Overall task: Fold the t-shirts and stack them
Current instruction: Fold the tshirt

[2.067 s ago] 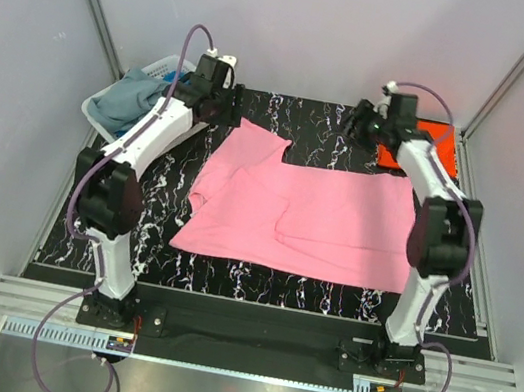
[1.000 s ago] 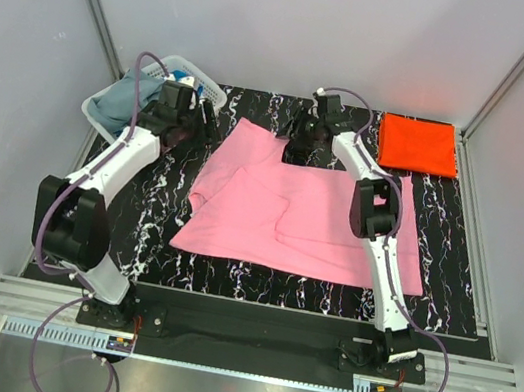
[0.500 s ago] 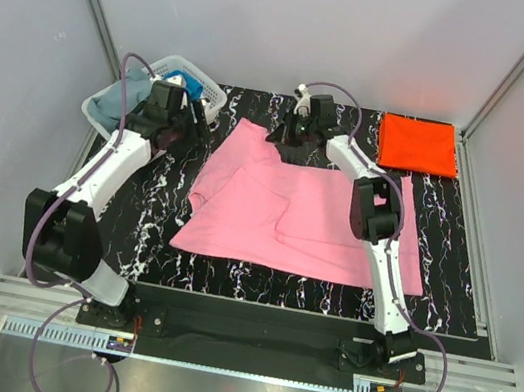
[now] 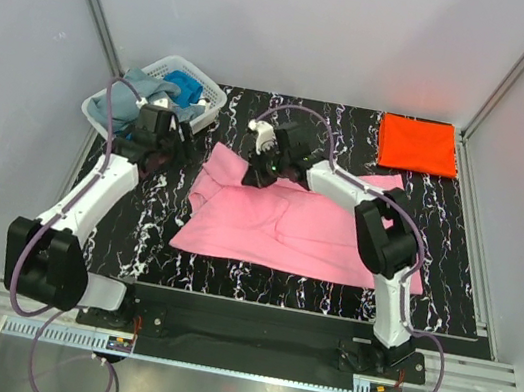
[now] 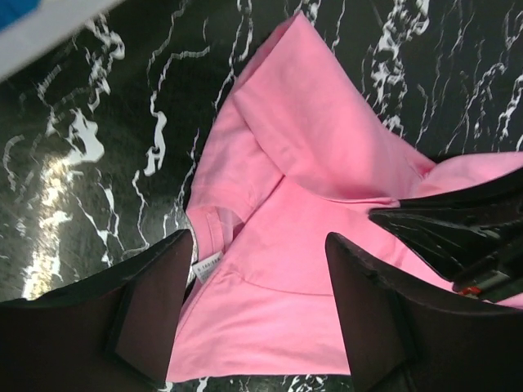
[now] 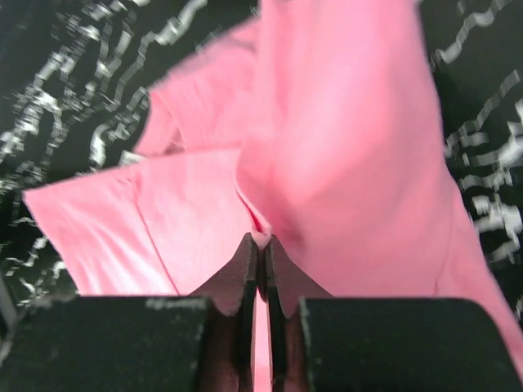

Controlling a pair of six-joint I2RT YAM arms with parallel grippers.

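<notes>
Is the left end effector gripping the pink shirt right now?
No: in the left wrist view the left end effector stands wide open over the pink t-shirt, with no cloth pinched in it.

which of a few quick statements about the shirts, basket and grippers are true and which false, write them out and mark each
1. The right gripper is shut on the pink t-shirt. True.
2. The left gripper is shut on the pink t-shirt. False: its jaws stand open over the collar area, gripping nothing.
3. The orange-red t-shirt lies folded at the far right corner of the table. True.
4. The white basket holds nothing. False: grey-blue cloth and blue cloth lie in it.
5. The pink t-shirt is stacked on the orange-red t-shirt. False: the two lie apart, and the pink one is spread out, only partly folded.
</notes>
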